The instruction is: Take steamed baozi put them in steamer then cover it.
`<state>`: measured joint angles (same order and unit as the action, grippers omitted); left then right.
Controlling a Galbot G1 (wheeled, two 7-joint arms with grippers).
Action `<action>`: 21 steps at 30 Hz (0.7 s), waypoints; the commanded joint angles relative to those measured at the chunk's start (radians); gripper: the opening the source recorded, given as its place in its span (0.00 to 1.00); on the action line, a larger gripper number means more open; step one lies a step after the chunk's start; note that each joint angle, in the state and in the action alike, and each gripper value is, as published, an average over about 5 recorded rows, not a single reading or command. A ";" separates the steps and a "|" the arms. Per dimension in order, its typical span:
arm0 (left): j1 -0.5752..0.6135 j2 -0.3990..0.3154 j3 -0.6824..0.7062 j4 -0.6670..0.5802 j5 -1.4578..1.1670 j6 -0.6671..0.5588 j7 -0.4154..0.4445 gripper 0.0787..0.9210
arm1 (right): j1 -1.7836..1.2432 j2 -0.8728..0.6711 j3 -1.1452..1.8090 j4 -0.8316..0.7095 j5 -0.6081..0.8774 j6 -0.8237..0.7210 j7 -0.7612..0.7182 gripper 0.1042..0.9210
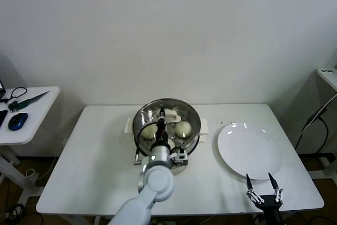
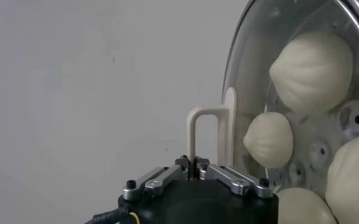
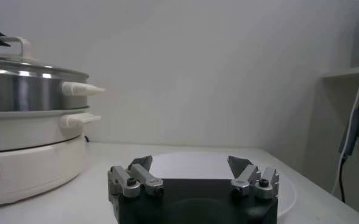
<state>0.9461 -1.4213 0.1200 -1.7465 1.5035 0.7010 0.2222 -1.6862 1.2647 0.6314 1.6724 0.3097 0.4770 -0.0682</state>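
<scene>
From the head camera I saw the steamer [image 1: 167, 122] in the middle of the frame, on the far half of the white table [image 1: 100, 156]. Through its glass lid [image 1: 184, 110] I could make out two pale buns [image 1: 182, 129] at least. My left gripper [image 1: 162, 113] reached in from the bottom centre of the frame and sat over the middle of the lid. The empty white plate [image 1: 248, 150] lay just right of the steamer, and my right gripper [image 1: 263, 185] waited at the lower right, near the plate's front rim, its two fingers spread apart and holding nothing. At the far left edge a small side table [image 1: 31, 117] carried a blue mouse [image 1: 17, 121].

In the left wrist camera, the gripper [image 2: 194, 163] at bottom centre had its fingers pinched tight on the cream handle [image 2: 213, 137] of the lid [image 2: 252, 73]. Under the glass on the right side of the frame I counted four buns [image 2: 310, 70] on the perforated floor.

In the right wrist camera, the right gripper [image 3: 193, 170] filled the bottom centre, fingers wide open and empty, with the plate [image 3: 191, 163] just behind it. The steamer [image 3: 30, 131] stood at the left edge, lid on.
</scene>
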 commanded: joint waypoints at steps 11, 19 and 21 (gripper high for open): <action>0.031 0.005 0.003 -0.032 -0.065 0.011 0.005 0.33 | -0.010 -0.009 -0.012 0.026 0.038 -0.051 0.059 0.88; 0.053 0.045 0.033 -0.180 -0.196 0.038 0.016 0.60 | -0.006 -0.022 -0.010 0.044 0.063 -0.083 0.062 0.88; 0.065 0.059 0.040 -0.232 -0.251 0.046 0.008 0.67 | 0.001 -0.023 -0.009 0.045 0.059 -0.082 0.062 0.88</action>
<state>1.0195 -1.3591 0.1453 -1.9311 1.2813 0.7352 0.2194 -1.6942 1.2490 0.6214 1.7063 0.3521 0.4286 -0.0175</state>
